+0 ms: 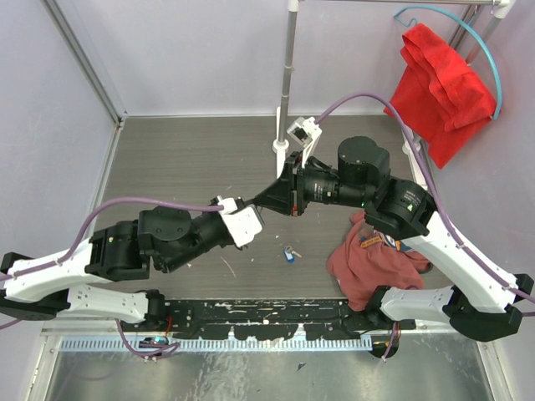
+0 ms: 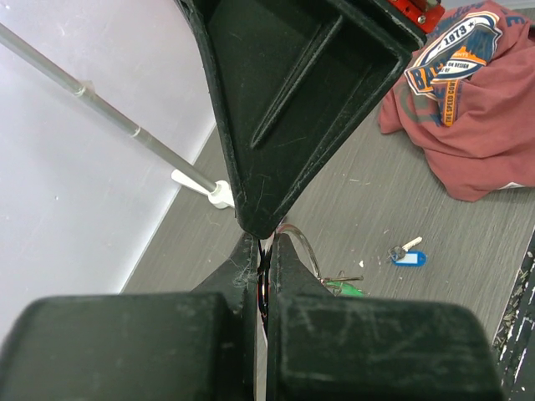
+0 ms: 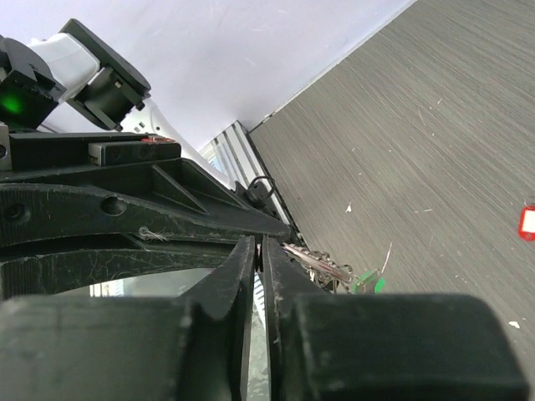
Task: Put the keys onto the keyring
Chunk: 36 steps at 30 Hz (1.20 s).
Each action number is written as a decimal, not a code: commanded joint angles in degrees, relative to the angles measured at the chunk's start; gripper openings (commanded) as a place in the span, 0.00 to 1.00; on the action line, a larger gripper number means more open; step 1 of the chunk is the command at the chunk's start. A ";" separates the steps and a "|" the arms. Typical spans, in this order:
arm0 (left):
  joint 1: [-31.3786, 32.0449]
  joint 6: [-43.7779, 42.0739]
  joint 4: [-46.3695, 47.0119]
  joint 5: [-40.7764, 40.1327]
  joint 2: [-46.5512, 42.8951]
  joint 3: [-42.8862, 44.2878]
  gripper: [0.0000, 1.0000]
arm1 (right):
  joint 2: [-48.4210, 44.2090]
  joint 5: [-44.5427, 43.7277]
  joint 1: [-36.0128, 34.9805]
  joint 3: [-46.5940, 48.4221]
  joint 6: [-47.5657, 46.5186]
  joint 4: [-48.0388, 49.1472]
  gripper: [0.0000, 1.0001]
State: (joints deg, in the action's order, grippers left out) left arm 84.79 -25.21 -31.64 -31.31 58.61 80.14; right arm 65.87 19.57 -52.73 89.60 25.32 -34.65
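Keyring (image 2: 309, 249): thin silver-grey wire loop, only part of arc showing, up off tabletop (image 1: 192, 159), pinched betw. closed tips of left gripper (image 2: 264, 244), curving out to right of them. At lower end of arc, small bunch of metal keys (image 3: 322, 266), one w/ green tag (image 2: 353, 289); threaded or just touching, can't tell; no. of keys unclear. Blue-tagged key (image 1: 289, 254) loose, flat on tabletop, pale blade sticking out from tag, apart from bunch. Red tag (image 3: 527, 223) at edge of right wrist view, flat on tabletop, well apart from bunch, partly cut off.
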 commanded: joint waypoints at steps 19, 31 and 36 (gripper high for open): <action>0.22 -1.59 6.43 0.10 -3.10 -1.43 0.30 | -3.83 0.20 -0.36 -0.83 3.68 9.70 0.01; 0.21 -2.19 9.09 0.77 -3.89 -2.57 0.29 | -3.56 0.71 -0.38 -2.80 5.91 12.91 0.01; 0.26 -2.29 8.91 0.63 -3.96 -2.79 0.24 | -3.84 0.56 -0.37 -2.92 6.18 13.20 0.01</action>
State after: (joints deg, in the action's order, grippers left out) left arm 84.82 -27.09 -25.21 -30.57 55.31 78.30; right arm 63.48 19.55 -52.90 86.21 30.30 -26.85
